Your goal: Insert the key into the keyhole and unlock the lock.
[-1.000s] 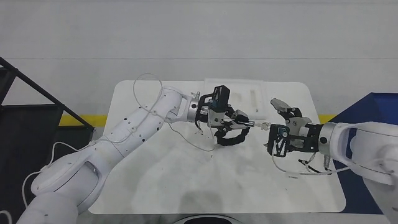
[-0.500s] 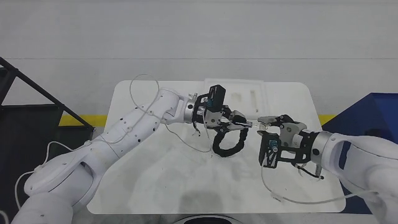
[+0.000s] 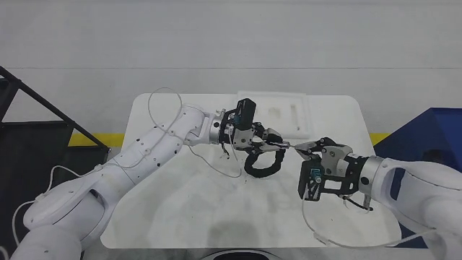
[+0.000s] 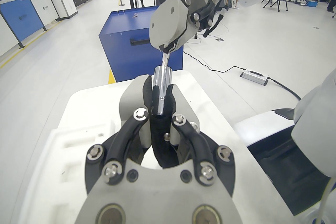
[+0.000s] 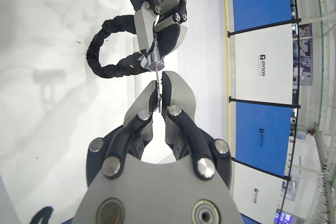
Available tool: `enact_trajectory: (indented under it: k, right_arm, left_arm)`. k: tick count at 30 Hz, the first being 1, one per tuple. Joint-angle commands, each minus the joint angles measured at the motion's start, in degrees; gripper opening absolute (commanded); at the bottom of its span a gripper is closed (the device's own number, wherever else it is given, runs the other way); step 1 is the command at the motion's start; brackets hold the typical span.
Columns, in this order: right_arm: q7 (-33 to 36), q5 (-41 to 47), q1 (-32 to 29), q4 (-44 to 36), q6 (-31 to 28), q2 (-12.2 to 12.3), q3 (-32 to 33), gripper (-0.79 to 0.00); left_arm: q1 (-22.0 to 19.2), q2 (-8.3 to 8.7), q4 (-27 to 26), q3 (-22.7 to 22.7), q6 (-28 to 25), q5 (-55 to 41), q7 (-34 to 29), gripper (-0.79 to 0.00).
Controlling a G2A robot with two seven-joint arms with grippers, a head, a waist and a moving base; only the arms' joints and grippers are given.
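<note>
The right gripper was clenched on the flat head of the key, and the blade stuck out just past its fingertips. The blade's tip met the keyhole in the chrome end of the lock, straight ahead of that claw; how deep it sat could not be told. Facing it, the left gripper was clamped around the lock's barrel. The black cable loop hung beside the left claw, above the white table.

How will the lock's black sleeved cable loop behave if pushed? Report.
Likely bendy, not limp: the black sleeved cable loop holds its curve off the chrome lock cylinder. Its fabric-like sleeve probably resists slipping.
</note>
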Motion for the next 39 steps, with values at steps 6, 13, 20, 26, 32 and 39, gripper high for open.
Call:
enact_trajectory:
  k: [6,13,20,26,32,39]
  right_arm:
    - [-0.48,15.76,0.49,5.26,0.12,-0.16,1.06,-0.785]
    - [7.14,33.4,2.59,10.93,3.26,0.01,0.27,-0.785]
    - [12.87,46.16,4.67,13.76,5.92,0.12,-1.51,-0.397]
    - [15.33,53.46,6.03,16.3,4.25,0.52,-0.73,0.0]
    - [16.19,59.53,5.76,18.56,3.53,1.18,2.95,0.0]
    - [17.58,64.08,5.25,19.14,2.63,1.8,5.7,0.0]
  left_arm:
    - [0.44,0.15,-0.64,-0.58,0.0,1.51,1.35,-0.785]
    - [1.14,-0.01,-0.75,-1.28,0.0,3.35,2.71,-0.785]
    - [1.96,-0.33,0.05,-2.05,0.0,5.16,3.95,-0.785]
    - [3.06,-0.71,3.25,-2.79,1.04,7.45,2.23,-0.785]
    - [4.55,-1.12,8.52,-3.46,3.45,7.06,-3.21,-0.785]
    - [5.42,-2.76,14.89,-2.55,3.98,2.26,-14.46,-0.785]
